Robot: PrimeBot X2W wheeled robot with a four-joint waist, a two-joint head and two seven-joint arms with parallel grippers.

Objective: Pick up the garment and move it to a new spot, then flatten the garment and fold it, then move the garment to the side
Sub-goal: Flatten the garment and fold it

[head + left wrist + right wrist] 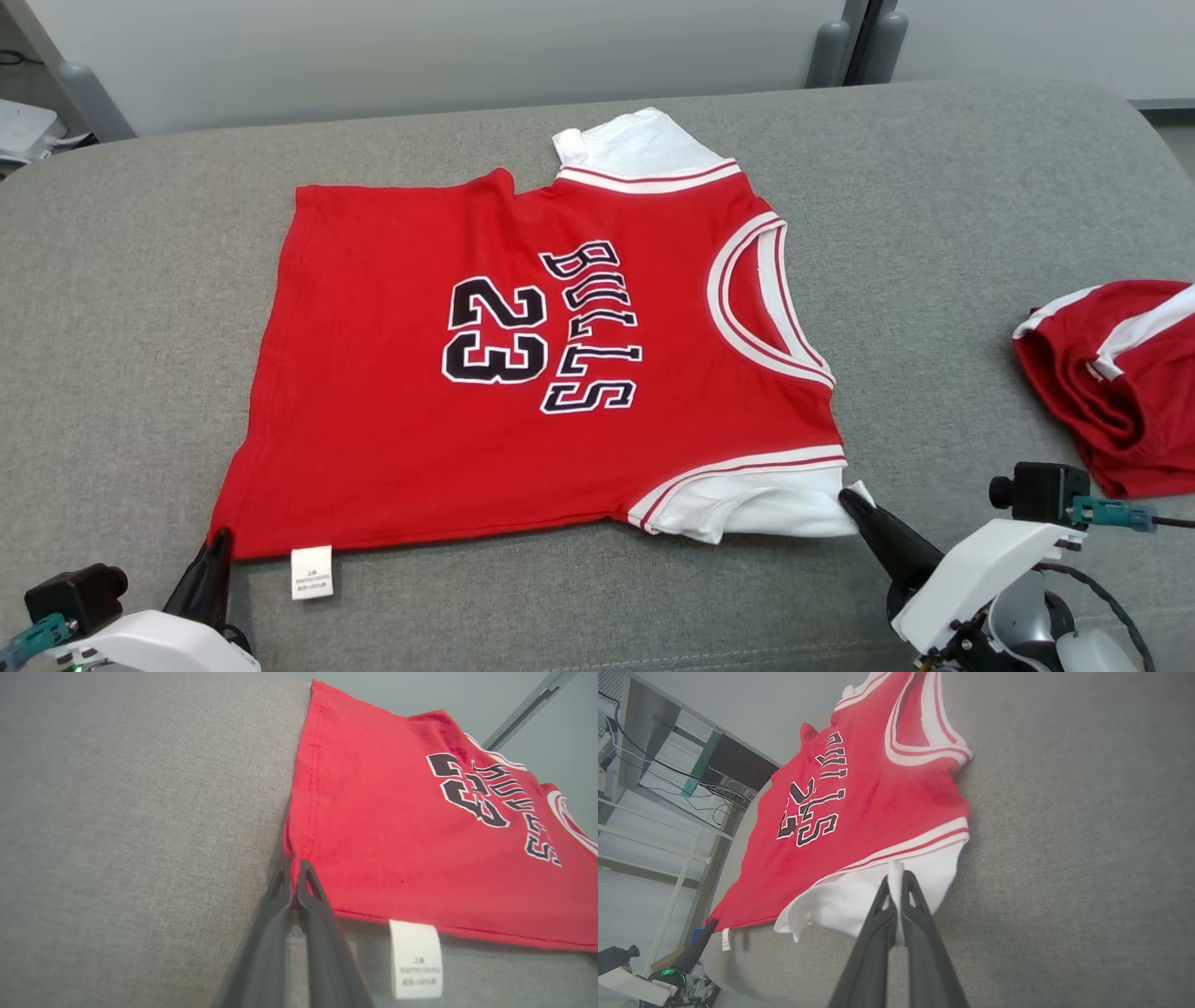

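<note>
The garment (392,420) is a red jersey with "BULLS 23" lettering and white sleeves, spread nearly flat on the grey cushion (140,280), neck toward the right. My left gripper (217,539) is shut on its near left hem corner (293,868). At the near right, my right gripper (848,497) is shut on the edge of the white sleeve (859,900), with a strip of white cloth pinched between its fingers (920,914). A white care label (312,571) hangs off the near hem. The far sleeve (635,145) is partly folded over.
A second red and white garment (1120,383) lies crumpled at the cushion's right edge. The cushion's far edge meets a pale wall (420,47). Shelving with cables (654,779) stands off to the left in the right wrist view.
</note>
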